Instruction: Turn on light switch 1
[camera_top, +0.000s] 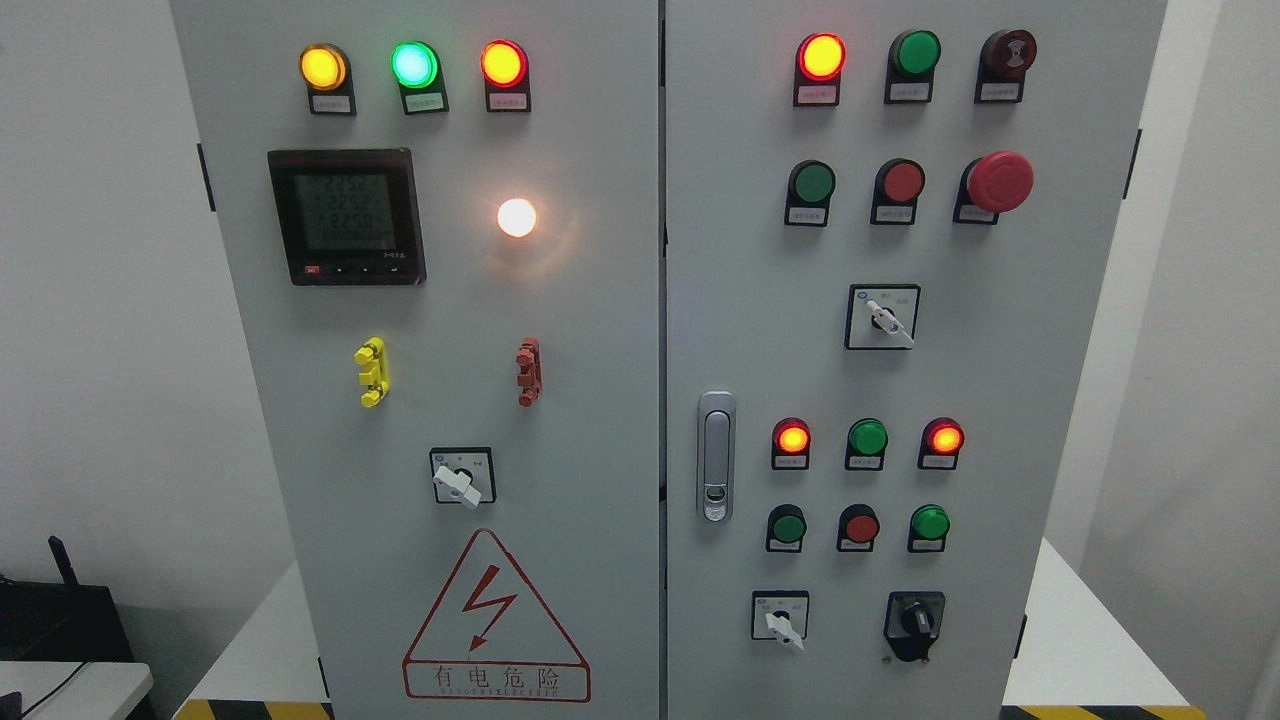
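A grey two-door electrical cabinet (600, 420) fills the head view. On its left door a white rotary switch (461, 478) sits low at centre, its lever pointing down-right. Above it a round white lamp (516, 217) glows. The right door carries more rotary switches: one at mid height (883, 317), one at the bottom (780, 616), and a black one (914, 624) beside it. No robot hand or arm shows anywhere in the picture.
Lit amber, green and red lamps (413, 64) line the left door's top, above a digital meter (346, 216). Push buttons and a red emergency stop (998, 181) are on the right door, with a door handle (715, 456). A warning triangle (494, 620) is low left.
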